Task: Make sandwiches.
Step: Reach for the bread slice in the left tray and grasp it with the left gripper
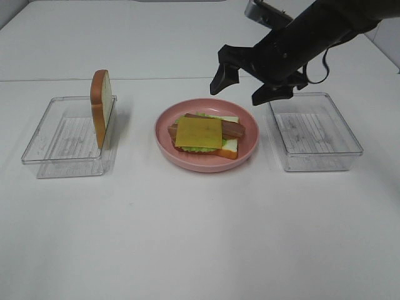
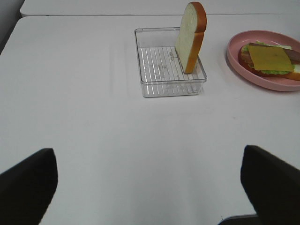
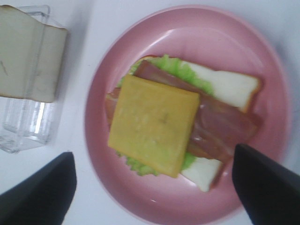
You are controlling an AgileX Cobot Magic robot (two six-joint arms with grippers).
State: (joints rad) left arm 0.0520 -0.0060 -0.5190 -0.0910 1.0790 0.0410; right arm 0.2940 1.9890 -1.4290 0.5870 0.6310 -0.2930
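white table [image 1: 200,250] fills the lower frame, and your left gripper [image 2: 149,157] waits out of the high view, jaws spread wide with nothing between them. move up to the middle row. at left centre the left tray [image 1: 59,140] holds a lone bread slice [image 1: 101,106], standing on edge against the tray's right wall, long axis upright, thin crust edge toward the camera. dead centre, the pink plate [image 1: 164,140] carries the sandwich [image 1: 228,145], open-faced, with the cheese slice [image 1: 199,132] on top over bacon and lettuce. at right centre the right tray [image 1: 315,134] sits empty. higher still, in the upper right, your right gripper [image 1: 237,94] hangs over the gap between plate and right tray, jaws wide apart, holding nothing. my read: the top slice comes next. it lies left of the plate and ahead of your left gripper, so that arm looks nearer.
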